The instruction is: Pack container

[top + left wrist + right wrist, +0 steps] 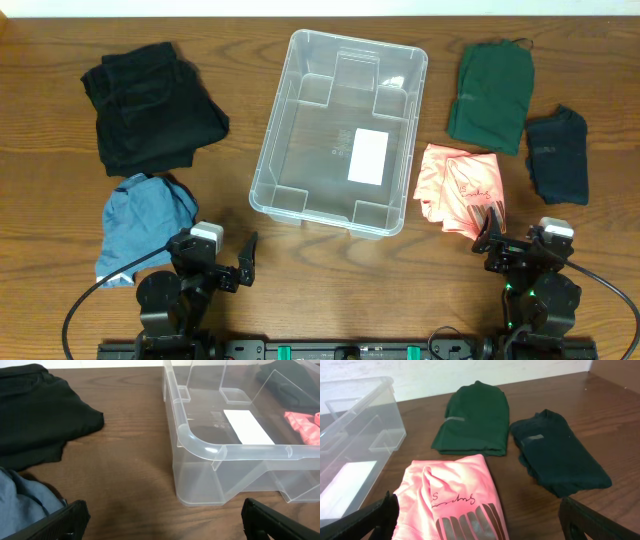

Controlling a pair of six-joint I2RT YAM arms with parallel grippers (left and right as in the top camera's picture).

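Starting with the pink garment looks the sensible choice. In the overhead view it lies just beside the container, at lower right of centre. It is also directly ahead of the right claw, whose fingers are spread wide with nothing between them. A good grasp would, I judge, take a thick fold near the middle rather than a loose edge — thin, smooth-looking fabric like this may unfold and drag if lifted by a corner. It should pass over the rim, not against it, and be laid flat on the base so room remains for the rest. The left claw is likewise spread and empty, with the blue garment close at its left.

The container sits empty at the centre of the wooden tabletop. It is clear, rigid plastic with rounded corners, a rolled rim, moulded steps inside and a white label on its floor. The black garment at upper left is bulky and matte. The green garment and the dark garment at upper right are folded flatter — soft, limp cloth throughout.
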